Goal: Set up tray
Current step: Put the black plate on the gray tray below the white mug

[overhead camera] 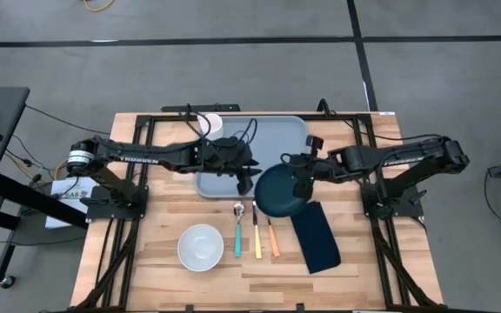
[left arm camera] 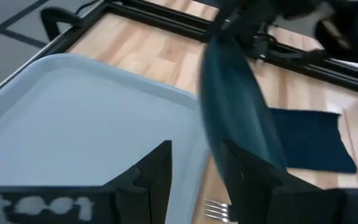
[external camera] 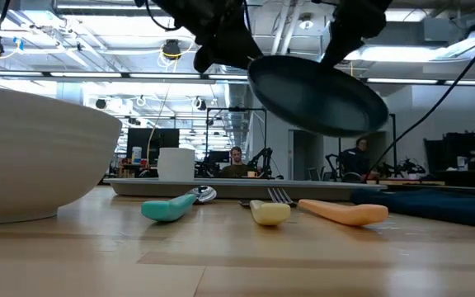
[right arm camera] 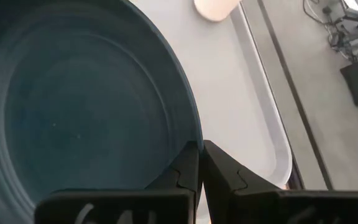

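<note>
1. Wooden worktop (overhead camera: 146, 252) carries a pale grey-blue rectangular tray (overhead camera: 272, 135) with rounded corners and a raised rim, lying toward 12 o'clock.
2. Right gripper (right arm camera: 200, 163) is clamped on a dark navy plate's (overhead camera: 278, 193) rim, held off the worktop at the tray's 5 o'clock corner.
3. Left gripper (left arm camera: 194, 163), fingers apart, hovers over the tray's 6 o'clock edge.

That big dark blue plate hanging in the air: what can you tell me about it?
The plate is round, dark navy, with faint concentric rings inside and a raised rim; it looks like matte ceramic or plastic. It hangs tilted above the table, lifted clear of the cutlery, beside the tray. The right gripper pinches its rim. The left gripper is open beside its other edge.
</note>
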Motion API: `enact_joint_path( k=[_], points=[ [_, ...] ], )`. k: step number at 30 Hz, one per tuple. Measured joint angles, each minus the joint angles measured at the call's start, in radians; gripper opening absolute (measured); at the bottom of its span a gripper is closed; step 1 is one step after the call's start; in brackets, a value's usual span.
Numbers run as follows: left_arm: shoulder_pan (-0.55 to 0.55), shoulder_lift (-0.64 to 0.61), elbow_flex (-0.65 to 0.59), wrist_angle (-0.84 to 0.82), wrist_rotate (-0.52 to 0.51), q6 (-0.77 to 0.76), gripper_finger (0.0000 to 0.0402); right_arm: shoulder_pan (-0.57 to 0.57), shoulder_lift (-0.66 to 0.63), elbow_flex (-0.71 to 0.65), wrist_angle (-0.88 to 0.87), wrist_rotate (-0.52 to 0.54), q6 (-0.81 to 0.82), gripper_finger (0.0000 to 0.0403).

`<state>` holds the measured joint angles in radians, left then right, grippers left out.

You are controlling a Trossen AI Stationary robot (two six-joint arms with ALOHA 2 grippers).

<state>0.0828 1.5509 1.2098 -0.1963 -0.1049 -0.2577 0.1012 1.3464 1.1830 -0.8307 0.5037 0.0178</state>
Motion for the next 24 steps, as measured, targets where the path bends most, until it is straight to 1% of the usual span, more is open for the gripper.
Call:
enact_joint_path(
  k=[10, 14, 24],
  points=[
    [0.018, 0.016, 0.001, 0.017, 0.085, -0.054, 0.0123, -0.01, 0.0, 0.048, -0.013, 0.015, -0.022, 0.0003],
    [0.004, 0.016, 0.001, 0.019, 0.116, -0.062, 0.0123, -0.011, -0.001, 0.05, -0.077, 0.015, 0.017, 0.0003],
    [-0.036, 0.016, 0.001, 0.039, 0.131, -0.065, 0.0123, -0.005, 0.0, 0.048, -0.109, 0.023, 0.054, 0.0002]
  ],
)
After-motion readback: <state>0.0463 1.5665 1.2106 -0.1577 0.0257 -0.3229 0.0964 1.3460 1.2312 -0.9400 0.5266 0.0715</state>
